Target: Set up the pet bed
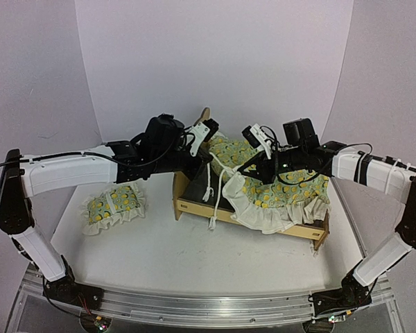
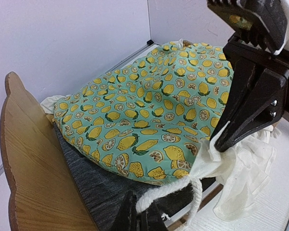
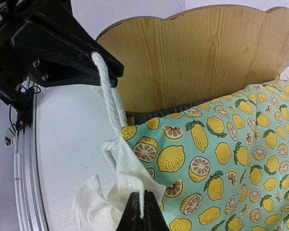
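While left tool (image 2: 140,206) and right tool (image 3: 143,204) pinch the quilt (image 3: 221,159) shut, pull evenly to flatten it on the pet bed (image 3: 202,62)

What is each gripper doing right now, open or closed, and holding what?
Left gripper: closed on the white cord.
Right gripper: closed on the same cord, at the edge of the quilt.

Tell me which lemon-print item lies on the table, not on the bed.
The small pillow, left of the bed frame; the big quilt lies on it.
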Motion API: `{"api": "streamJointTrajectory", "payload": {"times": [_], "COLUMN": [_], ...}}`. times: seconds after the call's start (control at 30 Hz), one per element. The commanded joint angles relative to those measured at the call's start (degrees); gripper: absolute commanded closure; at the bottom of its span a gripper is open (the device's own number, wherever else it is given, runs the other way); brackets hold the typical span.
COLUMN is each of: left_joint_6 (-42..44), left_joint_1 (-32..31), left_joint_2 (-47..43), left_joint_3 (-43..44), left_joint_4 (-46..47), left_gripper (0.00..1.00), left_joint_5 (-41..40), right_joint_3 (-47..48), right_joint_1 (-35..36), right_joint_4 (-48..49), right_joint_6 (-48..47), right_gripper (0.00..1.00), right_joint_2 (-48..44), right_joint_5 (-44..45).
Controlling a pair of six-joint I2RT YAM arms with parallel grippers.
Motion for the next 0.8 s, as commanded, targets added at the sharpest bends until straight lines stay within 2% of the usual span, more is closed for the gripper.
{"api": "streamJointTrajectory", "payload": {"times": [0.0, 0.57, 0.77], "left_joint_6": [-1.7, -5.0, -5.5], "left_joint_1": [0.6, 0.5, 0.5], "left_joint_2": [0.5, -1.1, 1.4], "left_joint_3": [-1.3, -6.3, -8.6], "left_joint_4": [3.0, 3.2, 2.9], "left_gripper": [1.0, 1.0, 1.0], "left_joint_5": [-0.4, 3.2, 3.8], "right_joint_3": [1.8, 2.0, 2.0], "right_joint_1": [-0.4, -0.4, -0.4], "right_joint_4": [0.6, 0.4, 0.4], "right_joint_6": [-0.2, -0.2, 0.0], "right_gripper": [1.0, 1.0, 1.0], "right_joint_2": [-1.4, -1.5, -1.5], "right_joint_5": [0.0, -0.2, -0.7]}}
